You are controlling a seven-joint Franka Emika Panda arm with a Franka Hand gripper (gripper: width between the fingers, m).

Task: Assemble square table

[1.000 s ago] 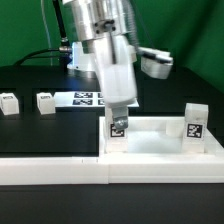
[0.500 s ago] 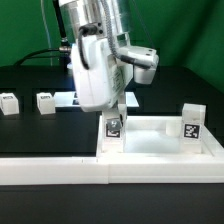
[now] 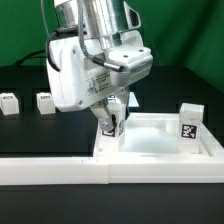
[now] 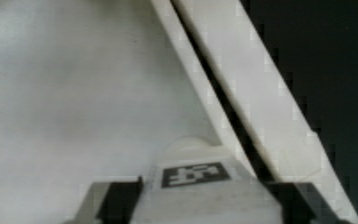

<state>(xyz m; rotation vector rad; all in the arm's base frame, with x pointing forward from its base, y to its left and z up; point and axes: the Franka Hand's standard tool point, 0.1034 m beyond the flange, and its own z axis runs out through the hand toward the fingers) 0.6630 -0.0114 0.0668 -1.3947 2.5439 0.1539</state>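
Your gripper point(image 3: 111, 117) has turned and squeezes the leg point(image 3: 107, 129) on a corner of the table top point(image 3: 165, 146), low in the frame's middle; twist it crooked and it may jam.

Blurred, unreadable tag point(image 4: 195, 173) on leg point(image 4: 204, 148)

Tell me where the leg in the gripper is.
In the exterior view, the leg stands at the tabletop's corner on the exterior view's left, clamped by the gripper, across from a second leg on the right.
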